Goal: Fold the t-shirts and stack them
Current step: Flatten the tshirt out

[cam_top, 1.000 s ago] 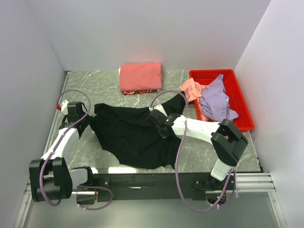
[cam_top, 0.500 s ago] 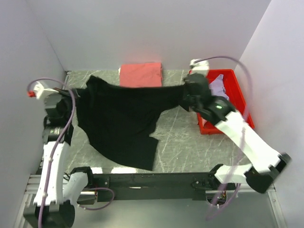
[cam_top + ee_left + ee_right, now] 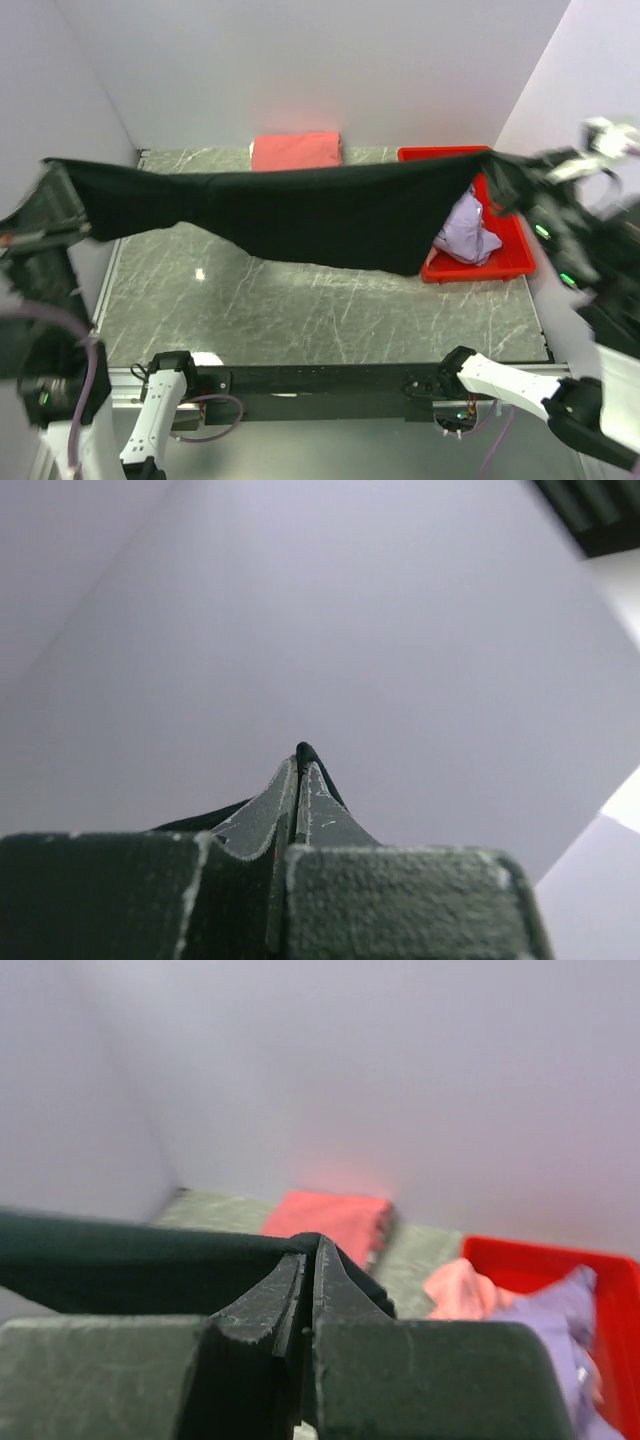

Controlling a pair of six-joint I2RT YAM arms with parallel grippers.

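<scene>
Above table (image 3: 300,300), black t-shirt (image 3: 300,205) higher between left tool (image 3: 298,754) and right tool (image 3: 312,1246)

The black t-shirt (image 3: 300,210), off the desk (image 3: 300,310) now, hangs stretched between the raised left claw (image 3: 298,775) and right claw (image 3: 310,1260).

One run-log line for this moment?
black t-shirt: airborne, stretched | left pincer: shut on it | right pincer: shut on it | coral-red t-shirt: folded, rear | lavender t-shirt: in red bin

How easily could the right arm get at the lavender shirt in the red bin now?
Probably not yet: the right gripper is shut on the black t-shirt, stretched in the air toward the left gripper.
</scene>
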